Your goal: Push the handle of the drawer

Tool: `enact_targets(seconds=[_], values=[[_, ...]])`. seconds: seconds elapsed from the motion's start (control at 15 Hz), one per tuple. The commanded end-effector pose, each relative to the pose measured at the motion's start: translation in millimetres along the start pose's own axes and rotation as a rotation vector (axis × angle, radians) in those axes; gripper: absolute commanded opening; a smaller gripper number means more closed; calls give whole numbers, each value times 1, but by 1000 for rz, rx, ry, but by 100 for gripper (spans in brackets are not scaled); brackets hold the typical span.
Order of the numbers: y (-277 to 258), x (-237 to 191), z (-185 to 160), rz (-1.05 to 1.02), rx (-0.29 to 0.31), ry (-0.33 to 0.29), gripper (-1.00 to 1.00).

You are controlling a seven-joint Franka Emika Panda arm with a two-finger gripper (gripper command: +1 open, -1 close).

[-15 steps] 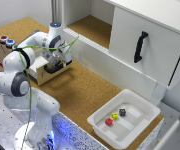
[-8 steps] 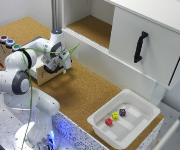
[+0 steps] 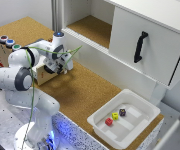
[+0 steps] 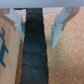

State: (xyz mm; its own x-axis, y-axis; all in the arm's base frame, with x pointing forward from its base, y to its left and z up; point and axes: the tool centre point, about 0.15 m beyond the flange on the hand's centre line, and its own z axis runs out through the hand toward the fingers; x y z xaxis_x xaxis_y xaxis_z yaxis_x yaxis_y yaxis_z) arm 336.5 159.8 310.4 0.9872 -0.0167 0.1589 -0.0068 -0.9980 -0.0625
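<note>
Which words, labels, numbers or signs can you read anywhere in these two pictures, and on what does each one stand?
None can be read.
Small light-brown wooden box: a red mark on its side, too blurred to read.
The same box's front in the wrist view: a blue mark, cut off and blurred.
Small coloured cubes in the white plastic tray: any markings too small to read.

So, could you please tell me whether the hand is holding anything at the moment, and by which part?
Nothing is gripped. The hand is open, its fingers straddling the black handle of the drawer with gaps on both sides.
</note>
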Motion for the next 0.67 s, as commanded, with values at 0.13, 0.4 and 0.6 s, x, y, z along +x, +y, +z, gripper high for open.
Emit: enact_targets(seconds=[0.13, 0.4, 0.6], values=[[-28, 23, 19, -86, 14, -83, -100], [-56, 9, 31, -81, 62, -111, -100], [-78, 0, 42, -81, 100, -127, -100]])
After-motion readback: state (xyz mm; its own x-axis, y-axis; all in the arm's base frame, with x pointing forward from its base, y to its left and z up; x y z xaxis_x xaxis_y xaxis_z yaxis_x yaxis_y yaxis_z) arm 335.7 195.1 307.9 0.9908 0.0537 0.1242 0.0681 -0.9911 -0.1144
